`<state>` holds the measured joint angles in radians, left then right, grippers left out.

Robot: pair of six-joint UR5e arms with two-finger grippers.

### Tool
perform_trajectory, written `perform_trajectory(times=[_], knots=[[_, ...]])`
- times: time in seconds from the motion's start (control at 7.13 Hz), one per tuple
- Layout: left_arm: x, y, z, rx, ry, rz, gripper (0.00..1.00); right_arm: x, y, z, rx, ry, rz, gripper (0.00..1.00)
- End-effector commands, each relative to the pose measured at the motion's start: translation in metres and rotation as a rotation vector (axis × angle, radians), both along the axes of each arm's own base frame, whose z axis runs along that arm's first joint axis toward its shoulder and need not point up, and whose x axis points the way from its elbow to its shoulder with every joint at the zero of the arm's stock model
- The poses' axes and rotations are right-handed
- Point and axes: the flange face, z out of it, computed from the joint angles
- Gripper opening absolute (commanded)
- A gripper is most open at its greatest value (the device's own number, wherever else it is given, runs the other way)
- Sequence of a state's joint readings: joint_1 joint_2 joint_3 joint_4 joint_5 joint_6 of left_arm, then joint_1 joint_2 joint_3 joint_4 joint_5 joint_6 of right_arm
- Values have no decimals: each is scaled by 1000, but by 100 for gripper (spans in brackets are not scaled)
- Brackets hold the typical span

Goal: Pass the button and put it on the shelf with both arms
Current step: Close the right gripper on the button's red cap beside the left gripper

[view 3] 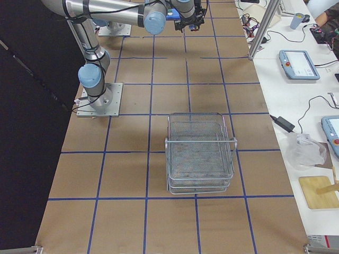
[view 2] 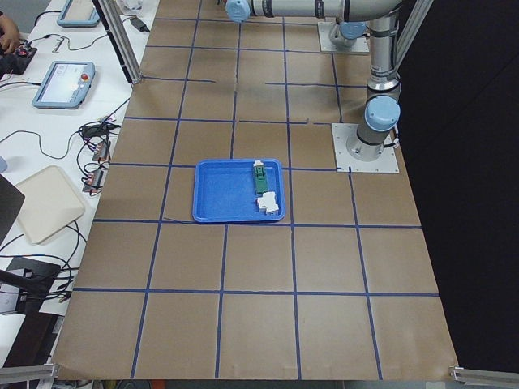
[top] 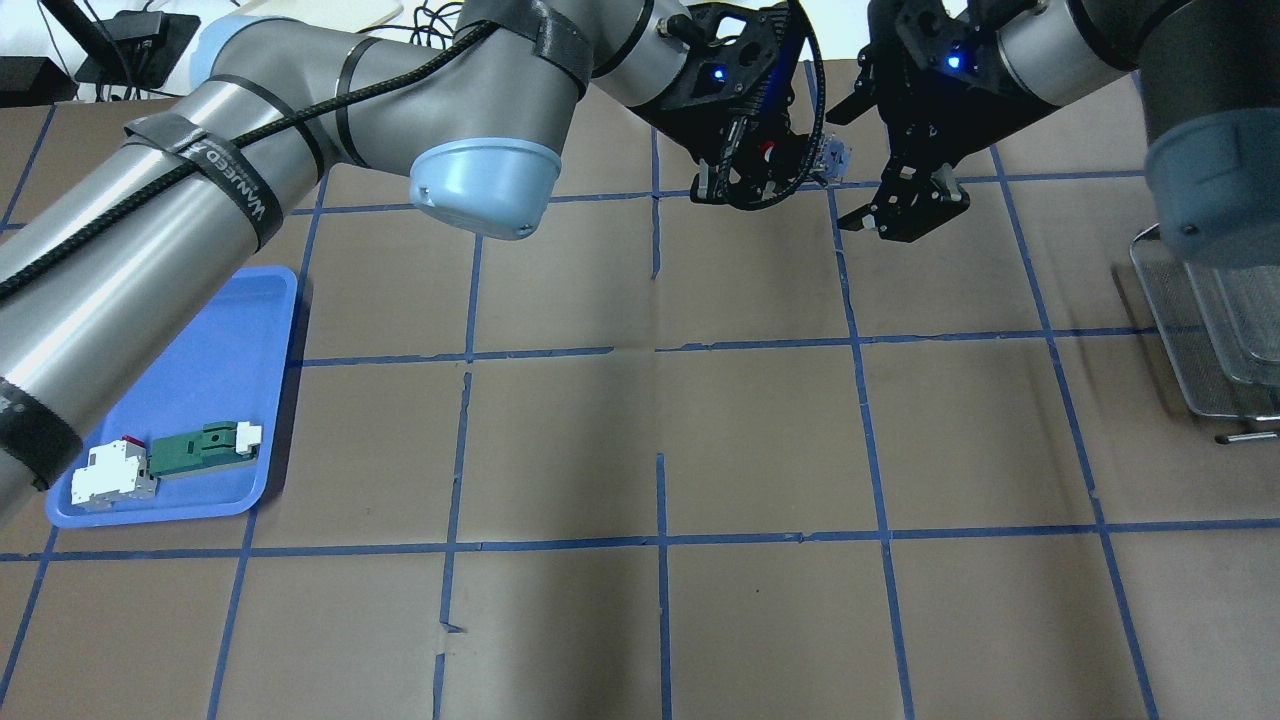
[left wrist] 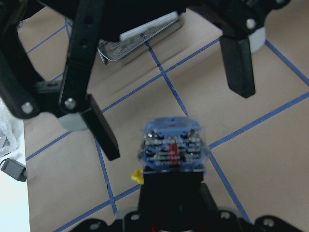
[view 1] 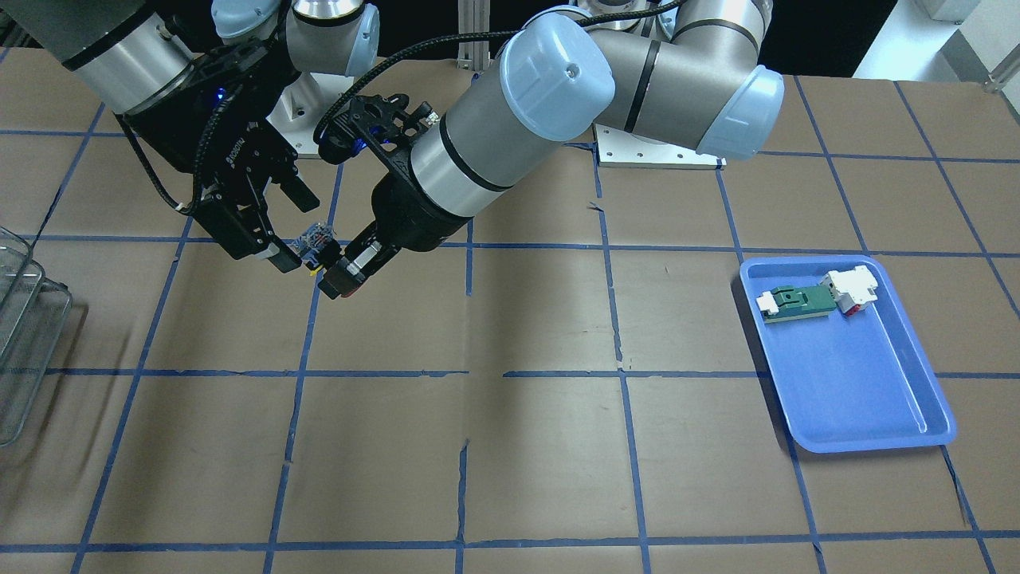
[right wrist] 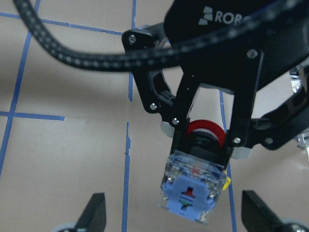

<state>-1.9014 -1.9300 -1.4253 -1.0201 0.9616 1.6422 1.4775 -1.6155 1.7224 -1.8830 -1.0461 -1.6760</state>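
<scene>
Now clamps the button in the left gripper, aloft over the table, blue base pointing into the right gripper, spread wide and touching nothing, well apart from the shelf.

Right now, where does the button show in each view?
Front-facing: button upper left of centre.
Overhead: top, right of centre.
Exterior left: not in it.
Exterior right: too small to tell.
Left wrist: centre.
Right wrist: lower centre.
Shared landmark: blue tape grid.
</scene>
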Motion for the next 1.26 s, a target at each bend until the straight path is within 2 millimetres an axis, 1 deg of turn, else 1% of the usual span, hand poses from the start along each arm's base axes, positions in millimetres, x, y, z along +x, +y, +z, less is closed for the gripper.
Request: perform_trajectory(times=[0.0, 0.14, 0.28, 0.42, 0.7, 0.84, 1.12], knots=[[1, 3, 5, -5, 2, 1, 0, 5, 8, 12, -21, -66, 3, 100], [0, 6, 9, -9, 8, -2, 0, 7, 10, 17, -54, -84, 21, 100], [1, 10, 13, 4, 38, -4, 0, 4, 8, 14, -80, -84, 22, 100], [4, 12, 13, 13, 47, -2, 0, -6, 9, 5, -62, -87, 1, 100], [14, 17, 13, 38, 83, 4, 0, -7, 17, 13, -72, -90, -19, 100], [14, 19, 13, 44, 93, 2, 0, -5, 20, 17, -63, -118, -36, 95], [15, 18, 16, 79, 130, 23, 0, -4, 24, 18, -53, -121, -44, 94]])
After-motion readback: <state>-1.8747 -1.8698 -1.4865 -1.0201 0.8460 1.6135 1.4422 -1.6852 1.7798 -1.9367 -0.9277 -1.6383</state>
